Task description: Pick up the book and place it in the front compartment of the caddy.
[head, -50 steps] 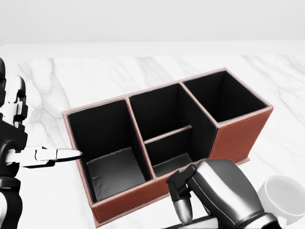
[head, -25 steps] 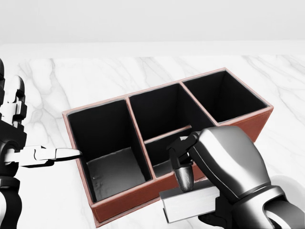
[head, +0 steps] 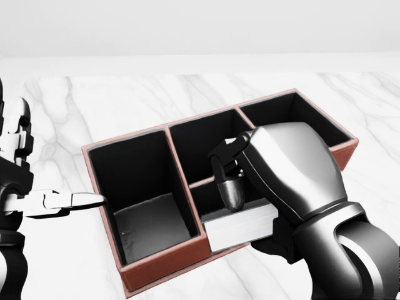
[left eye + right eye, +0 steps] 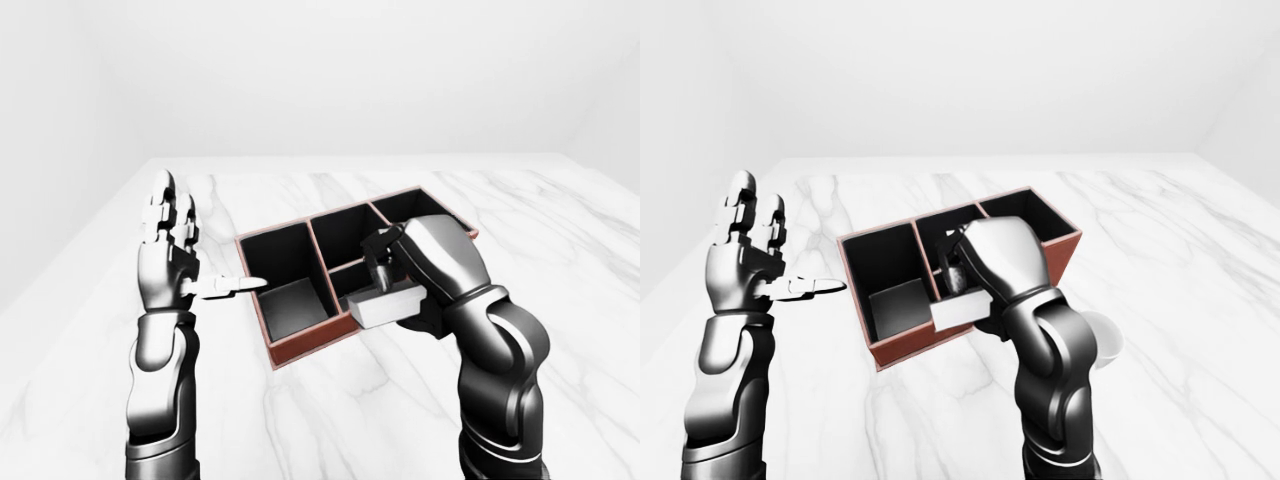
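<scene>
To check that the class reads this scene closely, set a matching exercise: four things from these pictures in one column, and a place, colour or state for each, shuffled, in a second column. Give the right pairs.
Things
1. book
2. caddy
3. left hand
4. table

Descriptions
A. white marble with grey veins
B. open, fingers up, to the left of the caddy in the head view
C. reddish-brown outside, black inside
D. pale block held in the right hand over the caddy's near wall

Pairs: 1-D, 2-C, 3-B, 4-A
</scene>
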`<state>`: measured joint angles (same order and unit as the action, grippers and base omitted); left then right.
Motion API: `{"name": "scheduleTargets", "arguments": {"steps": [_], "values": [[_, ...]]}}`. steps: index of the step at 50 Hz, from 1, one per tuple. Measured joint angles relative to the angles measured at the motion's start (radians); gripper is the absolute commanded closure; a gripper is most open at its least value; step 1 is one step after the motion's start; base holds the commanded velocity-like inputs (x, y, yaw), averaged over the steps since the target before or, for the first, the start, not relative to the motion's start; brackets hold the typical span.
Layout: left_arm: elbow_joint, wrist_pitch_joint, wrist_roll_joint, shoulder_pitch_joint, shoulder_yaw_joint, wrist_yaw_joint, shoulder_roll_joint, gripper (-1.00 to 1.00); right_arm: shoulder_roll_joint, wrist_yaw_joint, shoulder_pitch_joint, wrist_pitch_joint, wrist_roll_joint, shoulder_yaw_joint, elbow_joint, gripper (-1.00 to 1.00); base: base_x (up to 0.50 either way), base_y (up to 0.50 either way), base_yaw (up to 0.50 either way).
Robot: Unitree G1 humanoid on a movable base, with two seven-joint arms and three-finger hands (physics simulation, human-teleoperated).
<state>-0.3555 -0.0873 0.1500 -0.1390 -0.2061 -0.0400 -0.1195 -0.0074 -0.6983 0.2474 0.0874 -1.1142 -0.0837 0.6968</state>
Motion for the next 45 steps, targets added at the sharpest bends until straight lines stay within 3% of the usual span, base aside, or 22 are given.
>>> {"name": "scheduleTargets", "arguments": {"steps": [45], "values": [[0.001,0.0,0.003,-0.001,-0.001,0.003,0.0,-1.0,-0.041,0.0,0.334,0.0,0.047,0.036,-0.282,1.0,0.0,0.0,0.0]]}}
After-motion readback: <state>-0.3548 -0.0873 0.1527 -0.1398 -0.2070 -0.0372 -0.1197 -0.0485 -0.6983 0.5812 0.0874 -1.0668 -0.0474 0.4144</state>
